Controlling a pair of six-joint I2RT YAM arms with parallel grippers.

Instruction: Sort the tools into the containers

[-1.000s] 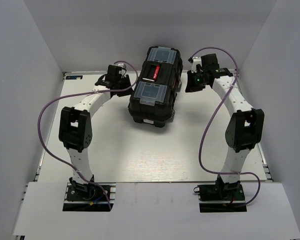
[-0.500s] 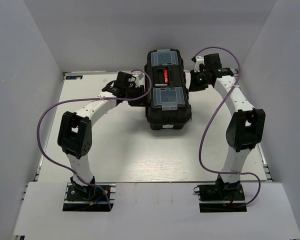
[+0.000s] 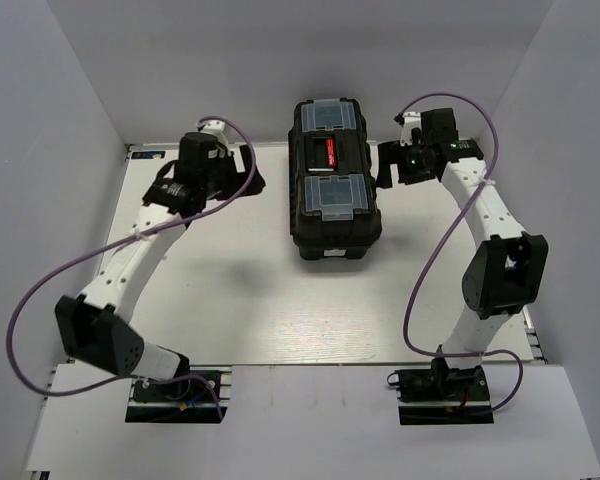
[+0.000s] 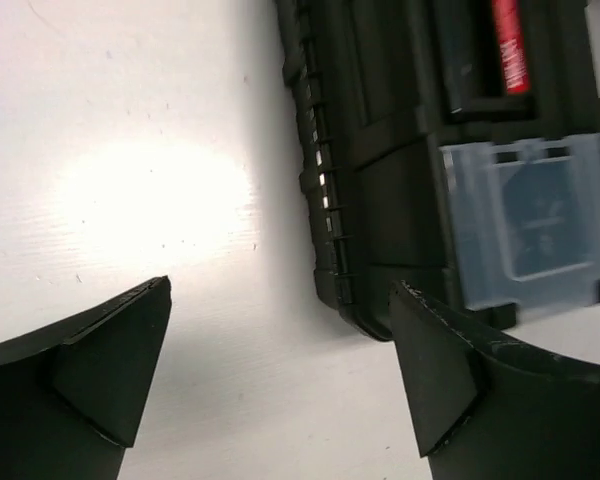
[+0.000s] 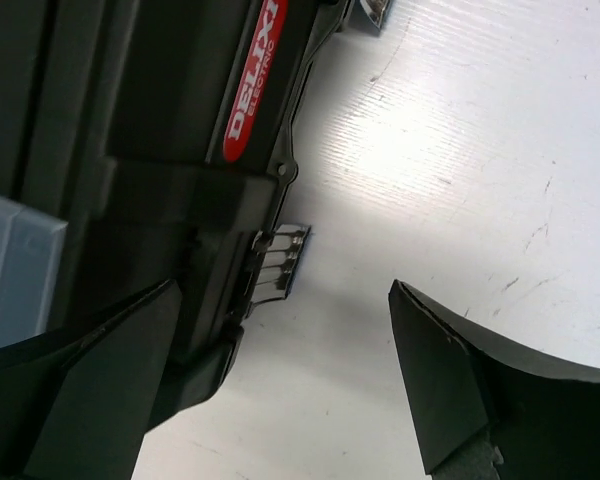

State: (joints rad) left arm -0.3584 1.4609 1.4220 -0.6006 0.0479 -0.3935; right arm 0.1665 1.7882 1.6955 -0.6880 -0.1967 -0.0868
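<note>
A white surface [image 3: 280, 310] fills a plain booth: a pale grey back wall [image 3: 300, 60], left wall [image 3: 40, 160] and right wall [image 3: 575, 150] rise straight from its edges. A white strip [image 3: 310, 425] covers the near edge. Light falls from above (one bright glare patch [image 4: 150, 200] shows on the faintly scratched top), casting soft shadows.

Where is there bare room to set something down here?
Widest bare table: in front of the toolbox, between the left arm and right arm. Also between toolbox and left arm. Crowded: toolbox's right side, where the right gripper hovers.
</note>
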